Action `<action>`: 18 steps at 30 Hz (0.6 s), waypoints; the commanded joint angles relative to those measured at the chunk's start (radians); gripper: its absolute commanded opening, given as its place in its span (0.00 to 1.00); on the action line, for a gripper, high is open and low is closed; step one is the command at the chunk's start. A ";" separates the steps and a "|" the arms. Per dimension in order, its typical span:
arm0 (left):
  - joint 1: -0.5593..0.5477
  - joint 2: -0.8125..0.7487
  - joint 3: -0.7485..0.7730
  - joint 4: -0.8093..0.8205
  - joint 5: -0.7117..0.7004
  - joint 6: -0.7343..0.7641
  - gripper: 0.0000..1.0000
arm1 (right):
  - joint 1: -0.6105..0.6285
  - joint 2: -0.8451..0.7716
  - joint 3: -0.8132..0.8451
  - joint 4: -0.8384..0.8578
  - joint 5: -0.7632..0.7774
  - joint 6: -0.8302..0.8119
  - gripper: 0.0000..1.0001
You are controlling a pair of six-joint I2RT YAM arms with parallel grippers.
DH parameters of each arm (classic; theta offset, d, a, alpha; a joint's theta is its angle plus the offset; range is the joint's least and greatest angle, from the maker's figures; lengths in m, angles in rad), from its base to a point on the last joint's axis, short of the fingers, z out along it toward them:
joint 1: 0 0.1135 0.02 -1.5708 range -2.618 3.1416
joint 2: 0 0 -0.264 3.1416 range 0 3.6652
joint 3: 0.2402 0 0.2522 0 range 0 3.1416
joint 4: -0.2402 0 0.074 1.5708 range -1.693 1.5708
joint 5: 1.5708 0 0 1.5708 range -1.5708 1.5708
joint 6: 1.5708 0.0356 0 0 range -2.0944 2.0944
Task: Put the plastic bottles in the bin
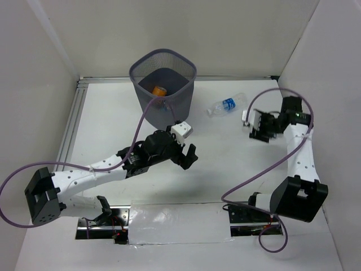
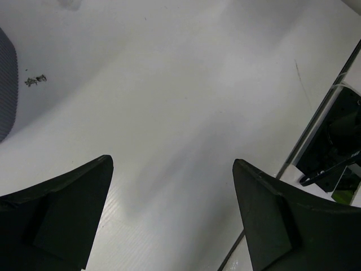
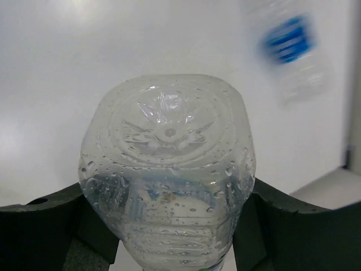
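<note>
Clear bottle (image 3: pixel 168 169) gripped between my right fingers (image 3: pixel 293 231); left fingers (image 2: pixel 56 214) spread, empty. Next: lift, carry over bin (image 1: pixel 181 93), release.

The white table (image 1: pixel 225 169) bears the mesh bin (image 1: pixel 181 96) and, near it, a blue-labelled bottle (image 1: pixel 227 105) (lying flat).

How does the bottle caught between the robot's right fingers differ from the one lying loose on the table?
The held bottle is pinched between the right fingers; the loose bottle lies on its side on the table, untouched. In the wrist view the held bottle shows its base, the loose bottle its blue label. Both are clear plastic and outside the bin.
</note>
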 commanded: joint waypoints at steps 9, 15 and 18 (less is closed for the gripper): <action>-0.049 -0.105 -0.133 0.110 -0.057 -0.104 1.00 | 0.405 0.168 0.432 1.013 -0.286 1.178 0.25; -0.080 -0.114 -0.181 0.121 -0.057 -0.104 1.00 | 0.666 0.393 0.730 1.189 -0.139 1.283 0.27; -0.080 -0.125 -0.193 0.132 -0.067 -0.104 1.00 | 0.686 0.523 0.908 1.179 -0.139 1.336 0.28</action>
